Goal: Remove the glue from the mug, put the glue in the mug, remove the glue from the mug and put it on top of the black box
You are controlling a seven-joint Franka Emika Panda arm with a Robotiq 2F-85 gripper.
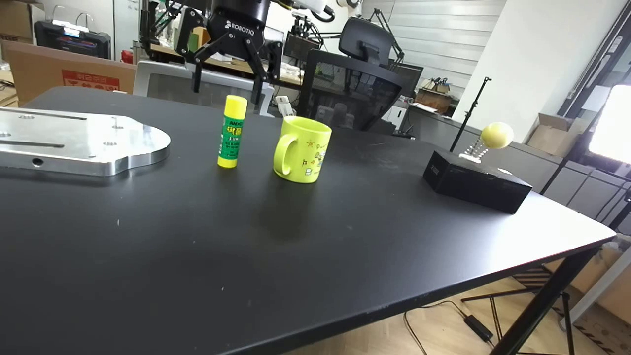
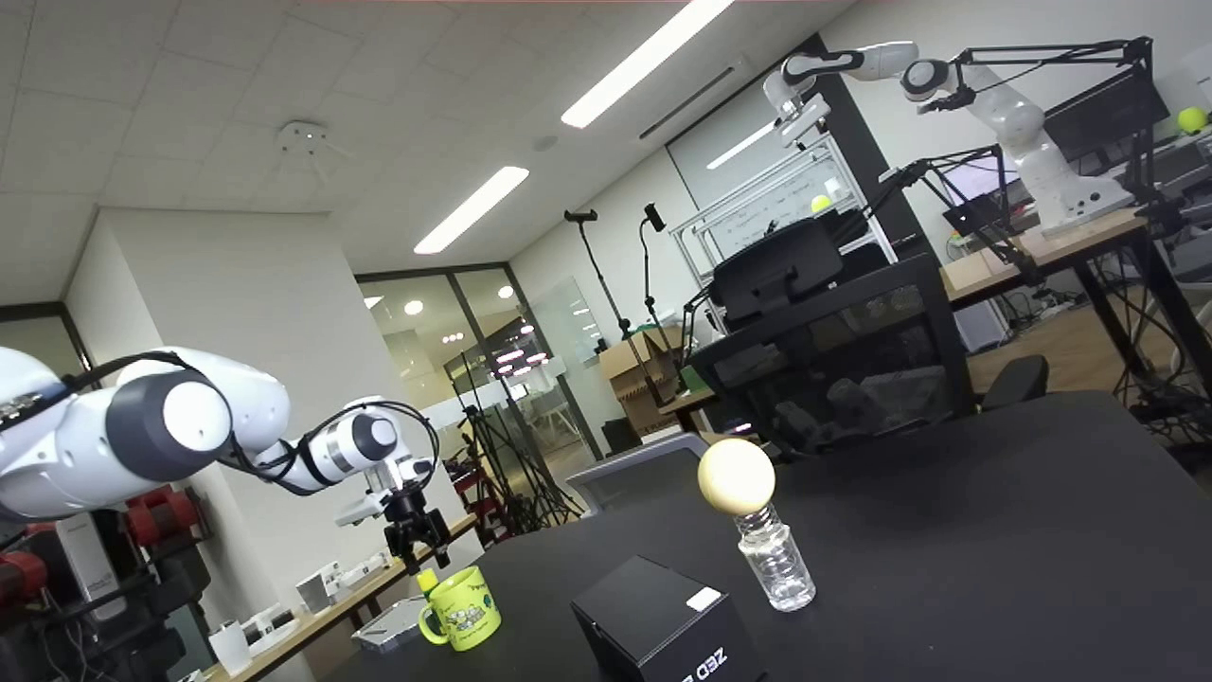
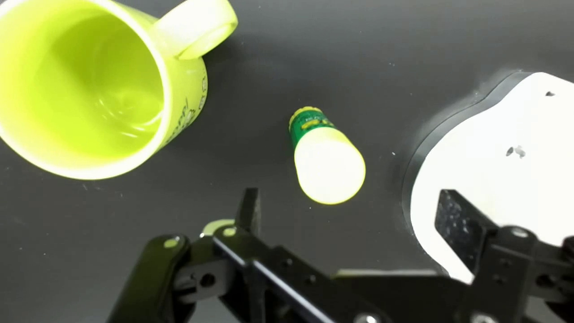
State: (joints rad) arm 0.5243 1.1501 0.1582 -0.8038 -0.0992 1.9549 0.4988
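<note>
Since the glue stick [image 1: 230,133] stands upright on the table [image 1: 345,241] between mug [image 1: 306,153] and metal plate [image 1: 64,133], the first removal is probably done. The gripper [image 3: 349,215], spread and holding nothing, should next straddle it through the gaps either side, avoid the plate's edge, then clear the mug's rim.

We are looking into a robotics lab: a far robot arm [image 2: 1027,133] is standing on a bench [image 2: 1098,237] near a monitor [image 2: 1108,112], and a whiteboard [image 2: 791,216] is showing handwriting.
</note>
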